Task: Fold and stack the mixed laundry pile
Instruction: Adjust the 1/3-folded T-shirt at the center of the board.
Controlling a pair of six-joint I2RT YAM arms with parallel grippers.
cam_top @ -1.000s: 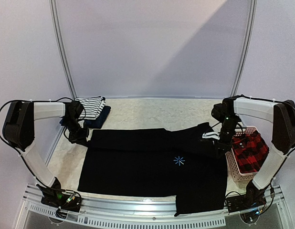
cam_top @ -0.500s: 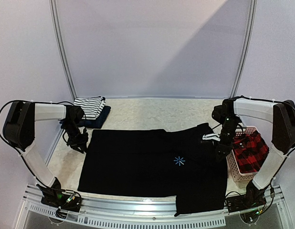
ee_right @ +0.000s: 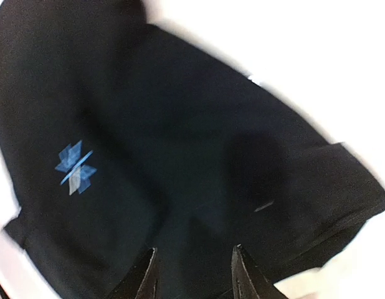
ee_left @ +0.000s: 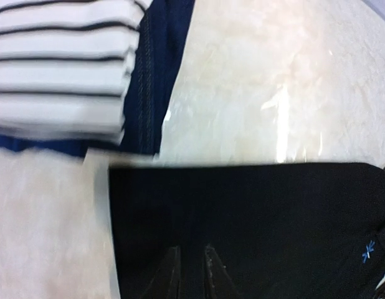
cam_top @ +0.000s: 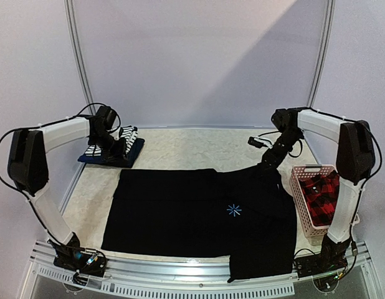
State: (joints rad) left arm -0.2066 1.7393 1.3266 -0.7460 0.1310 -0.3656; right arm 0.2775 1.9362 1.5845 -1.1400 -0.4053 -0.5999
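The large black shirt [cam_top: 199,215] lies spread flat mid-table, its blue star mark [cam_top: 233,210] facing up. The striped tank top [cam_top: 122,138] lies folded on the navy piece [cam_top: 133,152] at the back left. My left gripper [cam_top: 113,145] hovers over the black shirt's back left corner, empty, with its fingers close together. In the left wrist view it [ee_left: 191,268] looks over the shirt's [ee_left: 255,224] back left corner, beside the striped top [ee_left: 55,68]. My right gripper [cam_top: 267,161] is open and empty above the shirt's back right sleeve [ee_right: 180,124]. The plaid shirt [cam_top: 320,198] lies in the basket.
The pink slotted basket [cam_top: 296,187] stands at the right edge, next to the shirt. One part of the black shirt hangs over the table's front edge [cam_top: 258,265]. Bare pale tabletop [cam_top: 199,146] lies behind the shirt.
Both arms lifted off the shirt and drew back. The left gripper moved from the shirt's left edge up over its back left corner; the right moved from beside the basket to the back right sleeve.
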